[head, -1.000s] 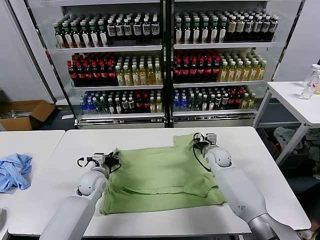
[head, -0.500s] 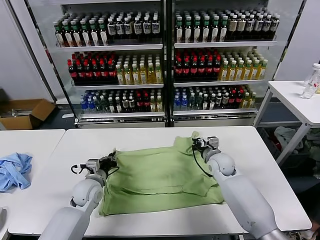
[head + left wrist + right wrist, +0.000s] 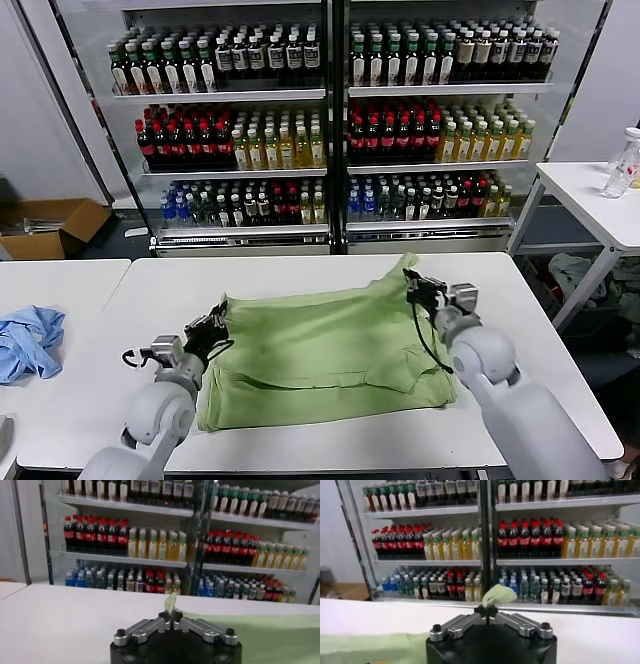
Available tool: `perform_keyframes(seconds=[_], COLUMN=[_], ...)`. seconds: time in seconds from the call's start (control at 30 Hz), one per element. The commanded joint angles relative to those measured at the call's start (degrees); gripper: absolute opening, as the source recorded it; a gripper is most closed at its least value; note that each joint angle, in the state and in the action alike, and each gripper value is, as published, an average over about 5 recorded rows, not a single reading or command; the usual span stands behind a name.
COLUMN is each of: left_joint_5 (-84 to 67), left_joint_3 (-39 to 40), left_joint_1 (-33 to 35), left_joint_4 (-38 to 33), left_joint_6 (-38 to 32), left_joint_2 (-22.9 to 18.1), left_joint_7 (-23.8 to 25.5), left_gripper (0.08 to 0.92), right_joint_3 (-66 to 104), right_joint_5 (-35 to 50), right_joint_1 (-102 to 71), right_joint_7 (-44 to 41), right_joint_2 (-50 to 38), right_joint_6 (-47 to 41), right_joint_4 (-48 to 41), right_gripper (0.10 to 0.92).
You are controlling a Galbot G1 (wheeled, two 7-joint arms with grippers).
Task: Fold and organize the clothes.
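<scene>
your light green shirt lies spread on the white table, front edge folded into a thick band, surface lightly creased. its two far corners are lifted off the table, one pinched at each side.

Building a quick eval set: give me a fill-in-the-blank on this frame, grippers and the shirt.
1. The light green short-sleeved shirt lies on the white ____.
2. Each gripper's fingers are ____ on a pinch of the shirt's fabric: left gripper, right gripper.
3. The crumpled cloth on the neighbouring table at the robot's left is light ____.
4. The shelves behind the table are stocked with ____.

Missing words: table; shut; blue; bottles
</scene>
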Motion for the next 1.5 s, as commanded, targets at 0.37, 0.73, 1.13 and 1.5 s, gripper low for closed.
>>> perform_keyframes(seconds=[0.37,0.73,1.13,1.5], left_joint_5=[4.6,15.6,22.5,20.5], left_joint_3=[-3.6,-2.0,-1.8,-1.6], left_joint_1=[13.6,14.4,19.5,16.7], left_joint_4=[-6.4,-7.2,-7.8,-3.8], left_joint_6=[3.6,2.2,2.2,0.9], left_joint_2=[1.3,-3.0,-11.2,-12.8], left_joint_7=[1.8,0.4,-6.6,-6.9], left_gripper=[0.088,0.289,0.636,0.804], right_joint_3=[11.3,8.7,10.7,10.7], right_joint_5=[-3.9,-8.0,-9.8,-10.7], right_joint_1=[-26.3,-25.0,-28.0,-29.5], right_joint_7=[2.1,3.0,3.2,3.3], right_joint_2=[0.4,2.6,2.4,2.2], right_joint_6=[-1.9,-4.0,-2.6,-1.8], right_joint_4=[14.2,14.4,16.8,17.2], right_gripper=[0.106,0.293,0.622,0.821])
